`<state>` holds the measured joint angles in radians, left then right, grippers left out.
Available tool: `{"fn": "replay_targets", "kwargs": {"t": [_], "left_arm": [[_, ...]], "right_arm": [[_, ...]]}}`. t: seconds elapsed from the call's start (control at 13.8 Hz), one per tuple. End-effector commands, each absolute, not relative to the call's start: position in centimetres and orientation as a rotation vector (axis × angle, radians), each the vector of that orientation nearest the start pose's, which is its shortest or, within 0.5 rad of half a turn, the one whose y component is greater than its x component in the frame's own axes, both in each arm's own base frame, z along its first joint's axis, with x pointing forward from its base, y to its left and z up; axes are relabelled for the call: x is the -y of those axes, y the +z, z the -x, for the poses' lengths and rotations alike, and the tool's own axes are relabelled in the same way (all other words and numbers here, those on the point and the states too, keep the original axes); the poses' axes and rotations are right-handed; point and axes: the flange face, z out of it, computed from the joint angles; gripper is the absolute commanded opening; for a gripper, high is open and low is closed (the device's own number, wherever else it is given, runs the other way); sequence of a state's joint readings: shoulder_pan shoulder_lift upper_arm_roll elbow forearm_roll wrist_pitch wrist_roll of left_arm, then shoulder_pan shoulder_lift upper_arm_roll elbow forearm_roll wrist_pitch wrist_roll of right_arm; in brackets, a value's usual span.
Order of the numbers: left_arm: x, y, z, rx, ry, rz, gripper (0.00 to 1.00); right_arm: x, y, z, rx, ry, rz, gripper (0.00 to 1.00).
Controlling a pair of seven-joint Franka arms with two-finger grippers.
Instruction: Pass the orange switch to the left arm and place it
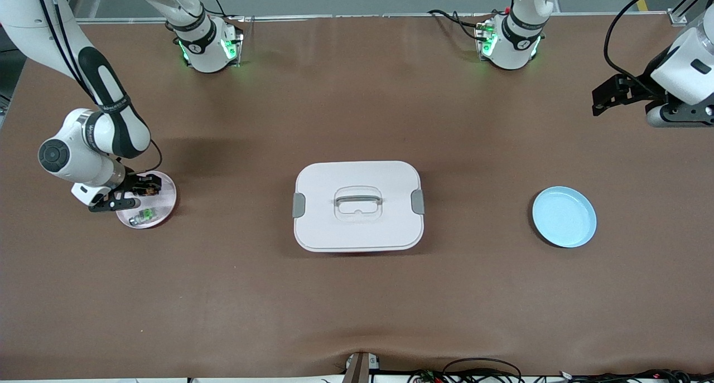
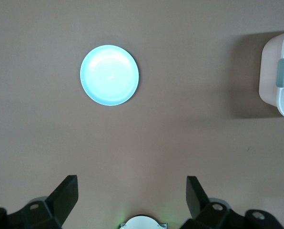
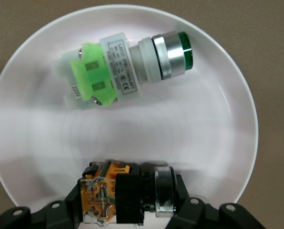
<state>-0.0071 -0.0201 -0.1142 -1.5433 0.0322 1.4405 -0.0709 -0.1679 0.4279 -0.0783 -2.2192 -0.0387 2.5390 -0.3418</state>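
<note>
Toward the right arm's end of the brown table [image 1: 357, 305], well away from the large white rounded-rectangular box with grey side latches [image 1: 357, 205], sat a small round pale pink plate [image 1: 165, 204]. On that plate lay the tiny black block-shaped orange switch [image 1: 146, 186], with a small grey-and-green push-button component [image 1: 144, 215] just beside it, nearer to the front camera than the switch. The right tool [image 1: 140, 189] was down over the plate, its fingers closed but still wide apart on the orange switch; in the right wrist view the switch [image 3: 125, 195] sat between the black fingers, apart from the green component [image 3: 123, 70], on the white-looking plate [image 3: 218, 124]. The box stood at the middle of the table. Toward the left arm's end, well apart from the box, lay a small round light blue plate [image 1: 564, 216]. The left tool [image 1: 605, 100] hung in the air above the table at that end, waiting, its fingers [image 2: 65, 194] spread wide and holding nothing, with the blue plate [image 2: 109, 75] below it.
</note>
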Motion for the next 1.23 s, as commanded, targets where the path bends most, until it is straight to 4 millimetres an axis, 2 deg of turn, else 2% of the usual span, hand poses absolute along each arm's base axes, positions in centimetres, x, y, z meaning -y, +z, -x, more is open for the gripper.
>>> {"fn": "replay_targets", "kwargs": {"t": [0.0, 0.36, 0.51, 0.72, 1.16], "left_arm": [[6.7, 64.2, -52.9, -0.072, 0.111, 3.077, 1.00], [6.8, 64.2, -53.0, -0.073, 0.101, 3.078, 1.00], [6.8, 64.2, -53.0, -0.070, 0.102, 3.078, 1.00], [6.8, 64.2, -53.1, -0.070, 0.102, 3.078, 1.00], [6.8, 64.6, -53.2, -0.069, 0.073, 3.081, 1.00]], "right_arm": [[13.5, 17.2, -52.4, 0.205, 0.176, 3.146, 0.29], [13.5, 18.4, -52.7, 0.224, 0.179, 3.144, 0.28], [13.3, 20.1, -52.6, 0.220, 0.221, 3.131, 0.28], [12.3, 24.3, -52.0, 0.217, 0.309, 3.104, 0.28], [6.4, 34.0, -50.6, 0.050, 0.486, 3.020, 0.28]]}}
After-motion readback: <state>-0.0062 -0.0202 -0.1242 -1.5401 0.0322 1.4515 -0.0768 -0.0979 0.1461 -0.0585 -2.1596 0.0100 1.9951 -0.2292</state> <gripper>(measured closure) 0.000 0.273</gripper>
